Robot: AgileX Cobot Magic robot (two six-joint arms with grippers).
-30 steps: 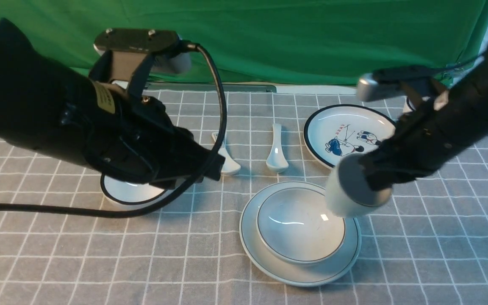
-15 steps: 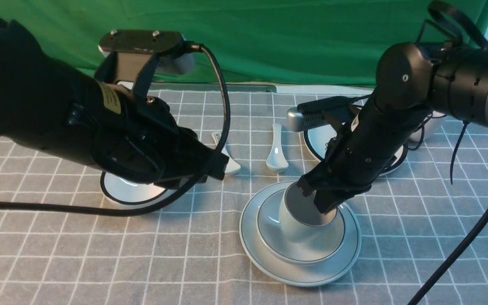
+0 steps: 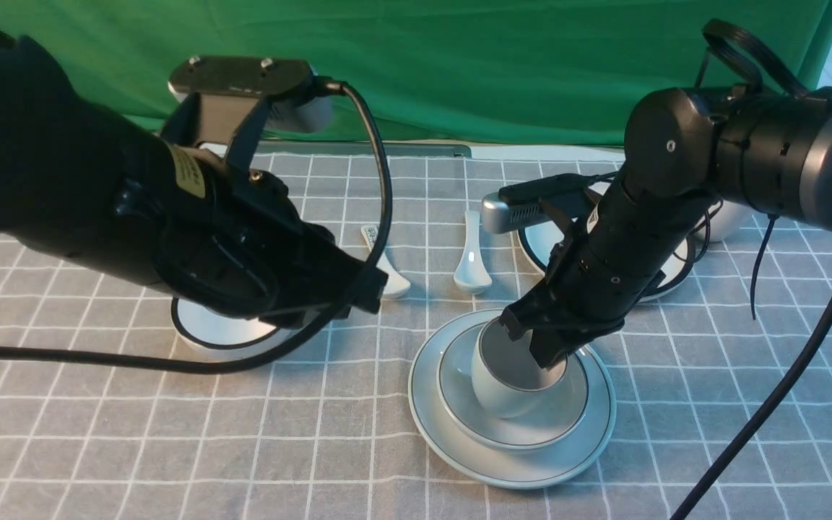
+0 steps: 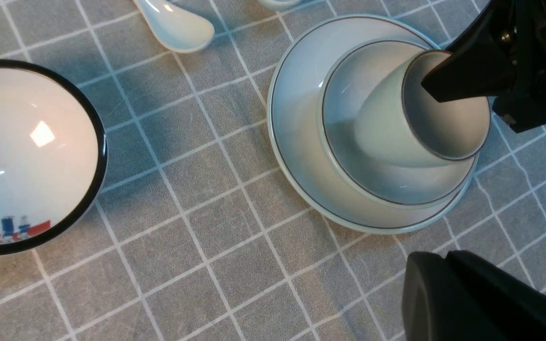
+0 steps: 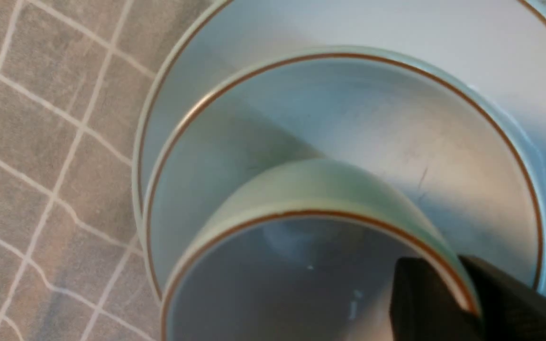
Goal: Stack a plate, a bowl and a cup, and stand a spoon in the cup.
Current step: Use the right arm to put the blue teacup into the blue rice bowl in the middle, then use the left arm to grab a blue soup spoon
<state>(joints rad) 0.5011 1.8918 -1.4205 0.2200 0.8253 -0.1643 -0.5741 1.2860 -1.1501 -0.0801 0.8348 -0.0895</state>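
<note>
Left to right, on a worktop under grey checked cloth [image 3: 300, 448] (green curtain [image 3: 459, 65] behind): a black-rimmed bowl [image 3: 224, 325]; the left fingers [image 4: 422, 289], closed and empty; a marked spoon [image 3: 396, 282]; the plain spoon [image 3: 472, 253], lying flat; the plain plate [image 3: 510, 469] bearing the plain bowl [image 3: 568, 404], with the cup [image 3: 495, 386] tilted inside; the right fingers [image 3: 546, 347], parted across the cup's wall, grip uncertain; a cartoon plate [image 3: 540, 238], partly hidden.

lab or test bench | robot arm [image 3: 676, 152] | green backdrop [image 3: 459, 65] | checked tablecloth [image 3: 279, 433]
</note>
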